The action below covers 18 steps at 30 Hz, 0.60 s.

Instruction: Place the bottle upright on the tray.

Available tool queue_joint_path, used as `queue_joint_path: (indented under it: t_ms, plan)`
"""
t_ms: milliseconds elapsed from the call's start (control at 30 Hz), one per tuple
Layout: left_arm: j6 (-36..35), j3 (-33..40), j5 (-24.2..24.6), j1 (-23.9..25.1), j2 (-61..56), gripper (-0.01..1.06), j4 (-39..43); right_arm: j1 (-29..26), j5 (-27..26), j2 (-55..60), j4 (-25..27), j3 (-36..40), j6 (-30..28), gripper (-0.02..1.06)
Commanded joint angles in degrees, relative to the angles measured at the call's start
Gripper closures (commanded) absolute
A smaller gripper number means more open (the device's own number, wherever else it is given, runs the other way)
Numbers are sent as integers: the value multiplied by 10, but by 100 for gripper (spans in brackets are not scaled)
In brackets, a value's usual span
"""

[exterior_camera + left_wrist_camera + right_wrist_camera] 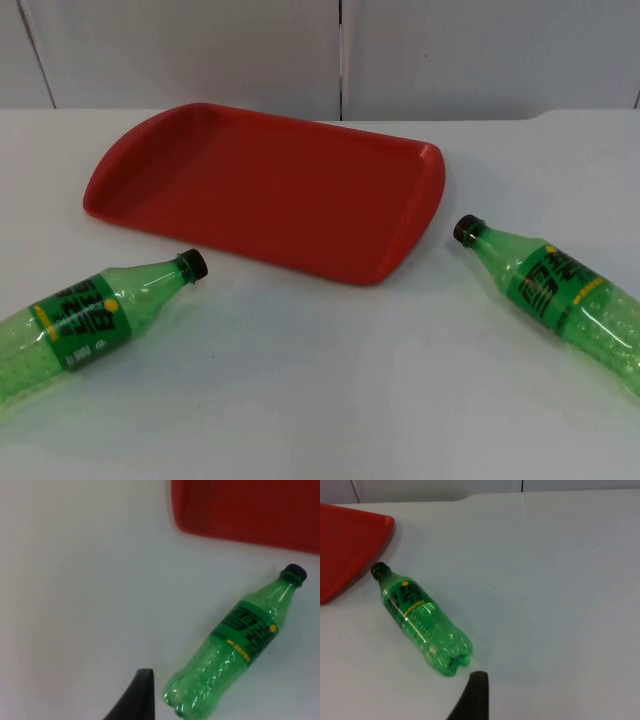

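From the top view, a shallow red plastic tray [262, 188] sits on the white table [320, 400]. A green plastic bottle with a black cap [90, 315] lies on its side left of the tray; a second green bottle [555, 290] lies right of it, both caps towards the tray.

In the left wrist view, the left gripper's black fingertip [137, 697] hangs near the first bottle's base; whether that gripper is spread or closed cannot be told.

In the right wrist view, the right gripper's black fingertip [472, 700] hangs near the second bottle's base, and its spread cannot be told either.

In the top view, the left green bottle [85, 318] runs off the frame at its base end, and the right green bottle [553, 294] is likewise cut at its base. Fine label print on both is too small to read. Each wrist view cuts off part of the red tray [250, 510].
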State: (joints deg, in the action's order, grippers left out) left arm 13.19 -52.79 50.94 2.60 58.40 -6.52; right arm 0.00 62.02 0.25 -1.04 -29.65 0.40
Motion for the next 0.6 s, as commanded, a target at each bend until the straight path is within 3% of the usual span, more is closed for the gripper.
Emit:
queue_joint_path:
  t_ms: [0, 233, 433, 567]
  plan:
    - [20, -13, 2, 2, 16, 0, -14, -3, -2, -2, 0, 2, 2, 23]
    - [65, -42, 2, 2, 79, 0, -35, -3, -2, -2, 0, 2, 2, 23]
    - [221, -52, 6, -1, 152, 0, -109, -3, -2, -2, 0, 2, 2, 23]
    - [269, -52, 6, -21, 192, 0, -109, -3, -2, -2, 0, 2, 2, 23]
